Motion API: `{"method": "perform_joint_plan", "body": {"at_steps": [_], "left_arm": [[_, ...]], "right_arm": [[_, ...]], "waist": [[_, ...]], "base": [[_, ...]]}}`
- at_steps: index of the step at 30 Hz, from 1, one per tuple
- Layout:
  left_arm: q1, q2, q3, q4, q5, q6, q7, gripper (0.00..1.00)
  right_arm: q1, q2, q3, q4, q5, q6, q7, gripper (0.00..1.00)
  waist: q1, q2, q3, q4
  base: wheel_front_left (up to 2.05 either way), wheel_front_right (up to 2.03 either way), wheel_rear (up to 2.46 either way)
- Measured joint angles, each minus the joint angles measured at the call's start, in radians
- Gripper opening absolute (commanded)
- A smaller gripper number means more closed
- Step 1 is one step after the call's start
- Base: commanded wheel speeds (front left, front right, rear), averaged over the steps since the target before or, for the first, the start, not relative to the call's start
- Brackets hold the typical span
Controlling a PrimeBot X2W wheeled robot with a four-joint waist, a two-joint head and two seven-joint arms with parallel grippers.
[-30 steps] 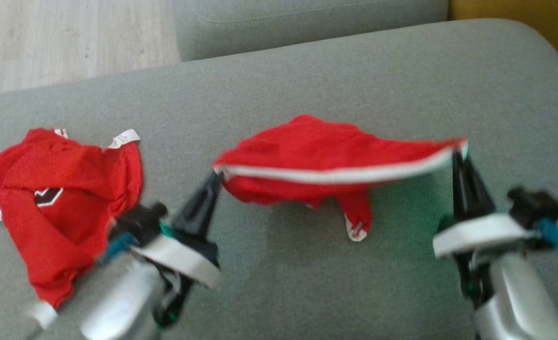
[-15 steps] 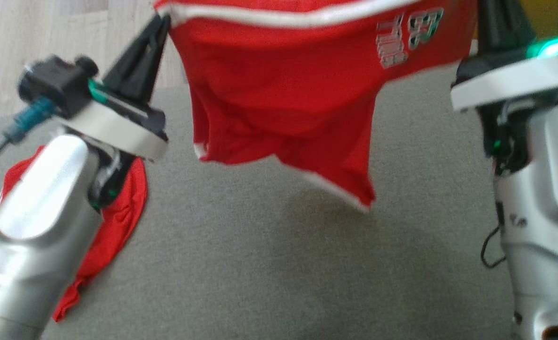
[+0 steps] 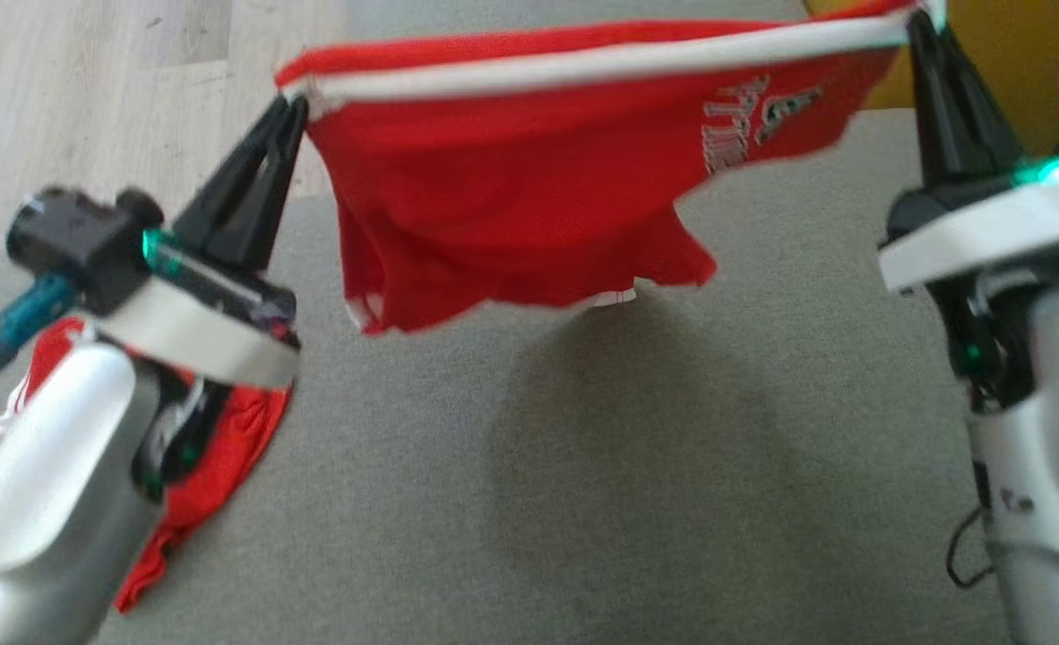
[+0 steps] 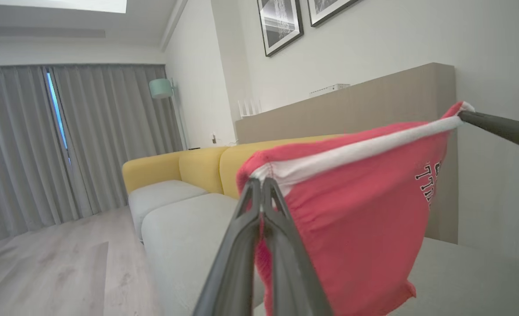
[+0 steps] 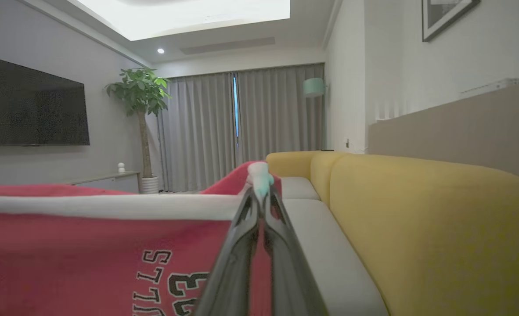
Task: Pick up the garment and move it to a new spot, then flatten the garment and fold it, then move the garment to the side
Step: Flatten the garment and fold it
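the left forearm [image 3: 46, 484] hides most of a second red garment [image 3: 234, 448] on the sofa [image 3: 583, 502]. lettering [image 3: 749, 125] on the hanging garment [image 3: 512, 206] is blurred, and the right wrist view's bottom edge cuts it off.

The red mesh garment [image 3: 512, 206] with a white band along its top edge and printed lettering hangs stretched wide by that band, clear above the grey fabric cushion [image 3: 583, 502], its hem dangling loose.

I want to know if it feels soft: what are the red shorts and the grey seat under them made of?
The red shorts look like thin, matte sports mesh, probably polyester: they hang limp in soft folds. The grey seat looks like woven upholstery cloth, matte and slightly grainy.
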State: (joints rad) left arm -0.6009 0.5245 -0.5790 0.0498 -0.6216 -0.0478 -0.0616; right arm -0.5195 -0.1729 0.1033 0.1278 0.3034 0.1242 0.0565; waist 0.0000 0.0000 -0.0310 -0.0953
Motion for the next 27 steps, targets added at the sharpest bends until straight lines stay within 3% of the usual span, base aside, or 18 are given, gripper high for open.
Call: {"method": "perform_joint_plan", "body": {"at_steps": [7,13,20,27], "left_arm": [[0.074,0.072,0.042,-0.265,-0.031,0.086,0.087,0.00],[0.014,0.072,0.035,-0.226,-0.038,0.066,0.135,0.00],[-0.292,0.034,0.027,0.040,-0.030,-0.047,0.139,0.00],[-0.664,-0.032,-0.006,0.336,0.035,-0.082,0.018,0.00]], "right_arm": [[0.091,-0.001,-0.092,-0.226,-0.015,0.000,0.119,0.00],[0.068,0.020,-0.110,-0.247,-0.050,0.000,0.186,0.00],[-0.282,0.035,-0.096,0.006,-0.065,0.000,0.148,0.00],[-0.688,0.037,-0.095,0.359,-0.120,0.000,-0.061,0.00]], "waist": [[-0.0001,0.0000,0.010,0.002],[-0.0001,0.0000,0.071,-0.001],[0.0003,0.0000,0.221,-0.012],[0.0006,-0.0001,0.373,-0.016]], "base": [[0.00,0.00,0.00],[0.00,0.00,0.00],[0.00,0.00,0.00],[0.00,0.00,0.00]]}}
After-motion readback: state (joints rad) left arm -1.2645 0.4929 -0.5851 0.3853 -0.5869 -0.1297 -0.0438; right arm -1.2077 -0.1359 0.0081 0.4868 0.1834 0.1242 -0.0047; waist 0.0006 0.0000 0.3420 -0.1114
